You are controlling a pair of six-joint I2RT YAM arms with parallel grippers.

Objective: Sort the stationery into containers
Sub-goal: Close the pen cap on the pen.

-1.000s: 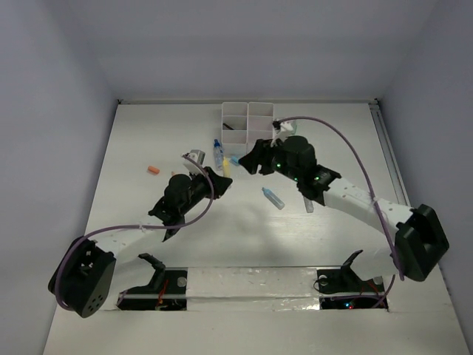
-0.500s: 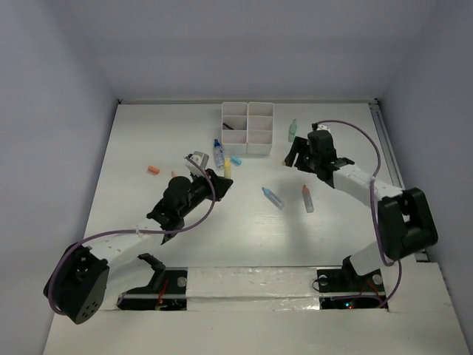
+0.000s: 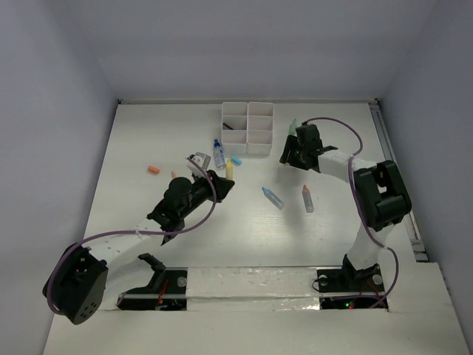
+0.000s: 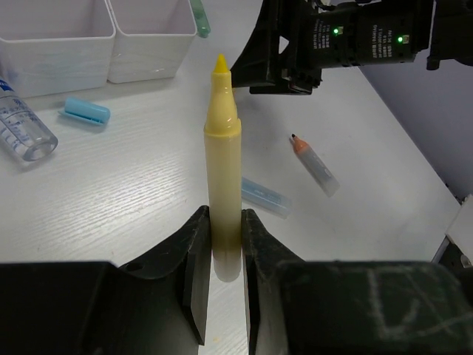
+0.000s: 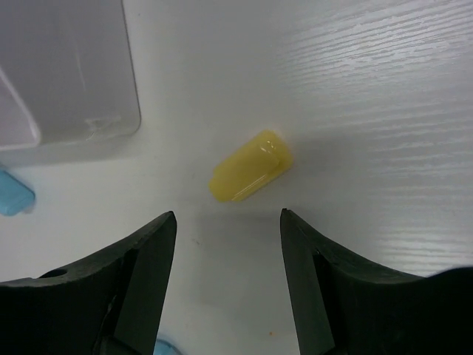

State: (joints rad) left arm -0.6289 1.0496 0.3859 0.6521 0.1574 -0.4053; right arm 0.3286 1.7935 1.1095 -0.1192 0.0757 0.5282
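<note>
Yellow marker [image 4: 222,148]: uncapped, clamped at its tail by the left gripper [image 4: 224,218], jaws narrow and tight on the barrel. The nib points away toward the organizer [image 3: 247,127], and the barrel is lifted off the worktop [image 3: 148,133] near its centre. My read: it's held out like that so the nib stays free to be capped.

Yellow cap [image 5: 250,176]: lies on its side toward the far edge, right of centre, just off the organizer's near-right corner. The right gripper [image 5: 228,222] hangs over it with jaws wide and nothing between them; the cap sits just beyond the fingertips, roughly on the centreline. Looks like a pre-grasp. From the top camera the cap is hidden under that gripper.

Likely plan: pick up the cap, mate it to the marker, then bin it.

Loose items around them:
- blue cap [image 4: 85,110] and clear bottle [image 4: 22,133], near the organizer's front wall
- blue pen [image 4: 264,197] and orange-tipped pen [image 4: 314,164], right of centre
- green marker [image 3: 293,127], beside the organizer's right side
- orange cap [image 3: 153,170], toward the left edge

Risk: the cap is round and may roll when pinched.
</note>
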